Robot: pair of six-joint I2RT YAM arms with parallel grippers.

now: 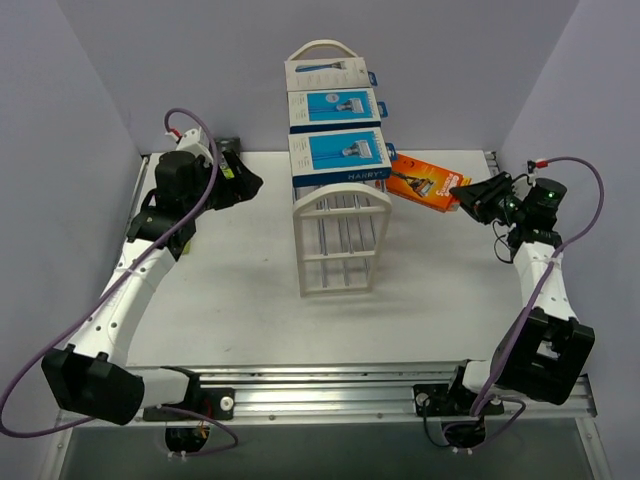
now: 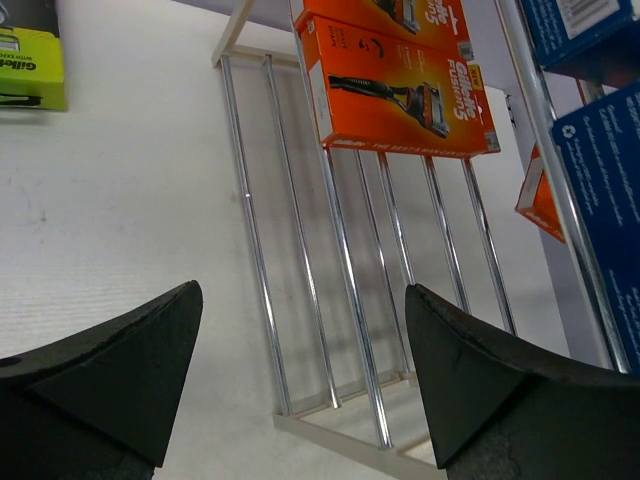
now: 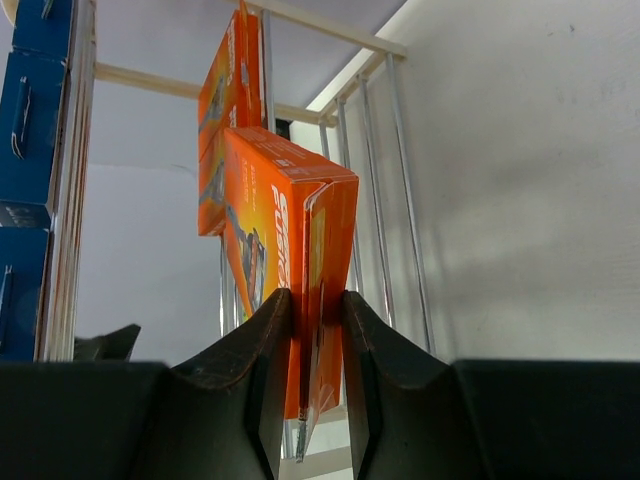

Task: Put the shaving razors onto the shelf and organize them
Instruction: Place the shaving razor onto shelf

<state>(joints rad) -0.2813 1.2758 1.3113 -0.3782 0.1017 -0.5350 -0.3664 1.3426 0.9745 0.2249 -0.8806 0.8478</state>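
The orange box (image 1: 425, 182) of razors hangs in the air just beside the right flank of the shelf (image 1: 345, 235), level with the tier below its top one, pinched by one thin edge in the right claw (image 1: 470, 196), whose fingers (image 3: 270, 340) are closed tight on the card. In the right wrist view its side lettering runs vertically and is too foreshortened to read, and its far corner sits close to the chrome bars; whether it touches them cannot be told. Three blue boxes (image 1: 338, 110) lie in a row along the top tier, the nearest one printed HARRY'S on its front edge under a razor picture. Lower in the rack, the left wrist view shows two more orange boxes (image 2: 400, 95) stacked on the bars, marked Gillette Fusion, with bare bars below them. A lime-green box (image 2: 30, 65) with partly cropped Gillette lettering lies flat on the worktop (image 1: 230, 290) left of the shelf. The left claw (image 1: 245, 183) is spread wide and grips nothing, aimed at the shelf's left side with a gap between. Open white worktop stretches from the shelf's near arch to the arm bases.
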